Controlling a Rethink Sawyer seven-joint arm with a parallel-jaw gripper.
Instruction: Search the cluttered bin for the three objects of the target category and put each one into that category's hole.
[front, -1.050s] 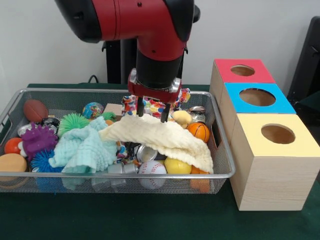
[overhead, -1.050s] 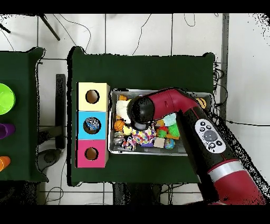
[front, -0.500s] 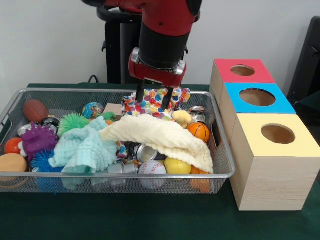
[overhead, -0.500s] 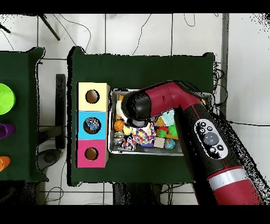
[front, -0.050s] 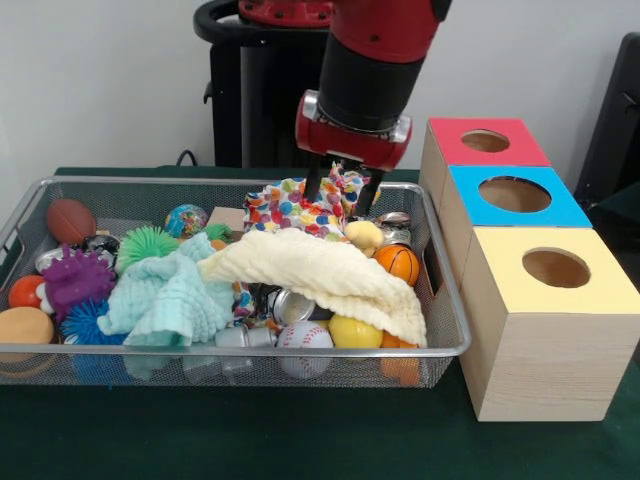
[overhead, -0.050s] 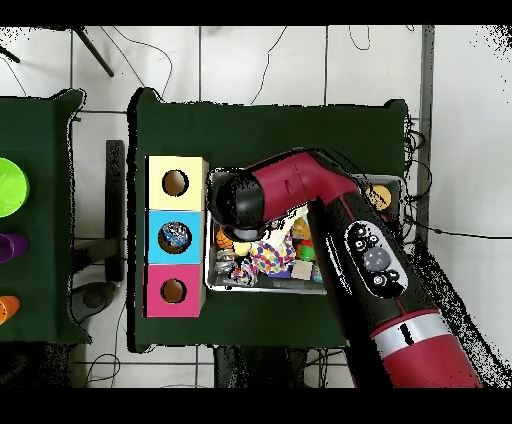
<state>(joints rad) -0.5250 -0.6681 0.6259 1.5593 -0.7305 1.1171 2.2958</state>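
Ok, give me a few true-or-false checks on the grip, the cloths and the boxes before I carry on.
1. The gripper is open at the spotted cloth. True.
2. The cream cloth hangs from the jaws. False: it lies draped over the clutter in the wire bin.
3. The yellow-topped box is the nearest of the three in the front view. True.
4. The blue-topped box has no hole. False: it has a round hole in its top.
5. The mini basketball lies beside the cream cloth, at the boxes' end of the bin. True.
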